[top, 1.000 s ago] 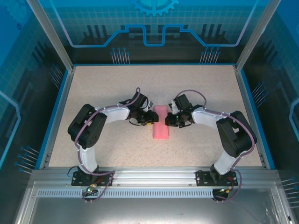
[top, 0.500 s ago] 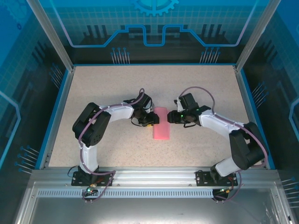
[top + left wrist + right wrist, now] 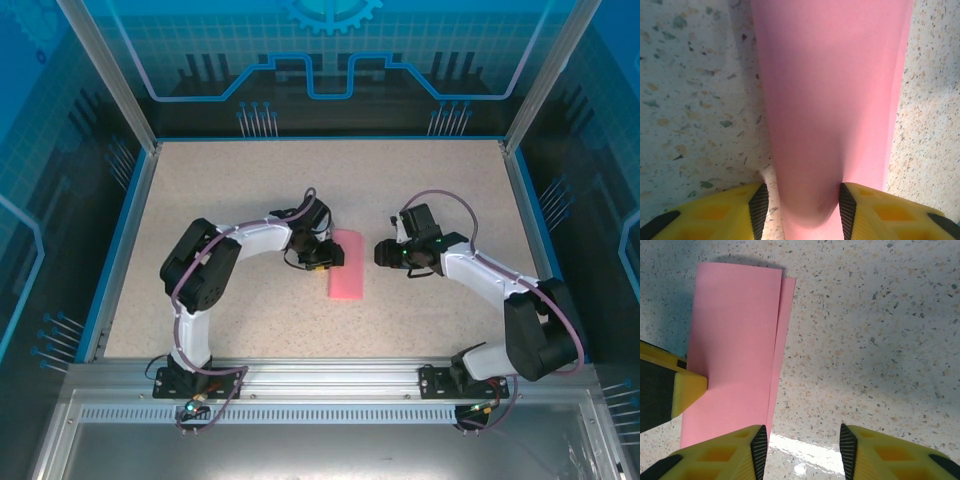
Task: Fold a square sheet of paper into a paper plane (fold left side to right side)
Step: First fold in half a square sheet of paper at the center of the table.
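The square sheet of paper lies folded into a narrow pink strip at mid-table. My left gripper sits low at its upper left edge. In the left wrist view the paper's rounded fold runs between the open fingers of the left gripper. It touches the right pad, and a strip of table shows beside the left pad. My right gripper hovers just right of the strip. It is open over bare table, the paper's double edge beside its left finger. The left gripper's yellow fingertip rests on the paper.
The speckled tabletop is bordered by a blue rim, with clear enclosure walls behind and at both sides. A metal rail carrying both arm bases runs along the near edge.
My right gripper has opened and drawn back to the right, off the paper. The left gripper has stayed at the strip's left edge and widened slightly.
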Tool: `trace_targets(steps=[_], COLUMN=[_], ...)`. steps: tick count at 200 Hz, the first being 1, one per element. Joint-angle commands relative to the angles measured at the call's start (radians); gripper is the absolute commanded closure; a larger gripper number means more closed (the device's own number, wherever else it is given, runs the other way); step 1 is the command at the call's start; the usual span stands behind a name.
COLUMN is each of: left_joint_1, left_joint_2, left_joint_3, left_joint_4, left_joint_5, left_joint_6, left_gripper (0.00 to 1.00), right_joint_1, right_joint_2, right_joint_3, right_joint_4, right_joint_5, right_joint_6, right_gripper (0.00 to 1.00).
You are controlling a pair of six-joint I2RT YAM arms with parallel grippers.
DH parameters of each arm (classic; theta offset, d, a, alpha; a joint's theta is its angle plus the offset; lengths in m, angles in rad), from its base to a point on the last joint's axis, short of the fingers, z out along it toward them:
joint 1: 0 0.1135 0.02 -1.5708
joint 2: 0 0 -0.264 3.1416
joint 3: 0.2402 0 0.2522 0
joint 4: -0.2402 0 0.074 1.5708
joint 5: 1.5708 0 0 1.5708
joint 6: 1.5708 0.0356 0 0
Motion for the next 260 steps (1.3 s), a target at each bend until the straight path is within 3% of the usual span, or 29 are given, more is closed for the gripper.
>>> trace_targets(steps=[1, 172, 260], left_joint_1=[-0.035, -0.063, -0.063], left_joint_2=[0.066, 0.143, 0.155], left_joint_3=[0.024, 0.134, 0.143], left_joint_4=[-0.045, -0.183, -0.187], left_joint_5=[-0.005, -0.057, -0.061], left_joint_6=[0.039, 0.102, 0.102], left_gripper=[0.54, 0.52, 0.52], right_joint_1=[-0.011, 0.012, 0.062], right_joint_2=[-0.010, 0.065, 0.204], right_joint_3=[-0.012, 0.008, 0.068], right_joint_4=[-0.010, 0.029, 0.074], right_joint_5=[-0.037, -0.124, -0.173], right_joint_6=[-0.011, 0.013, 0.066], right_gripper=[0.55, 0.56, 0.73])
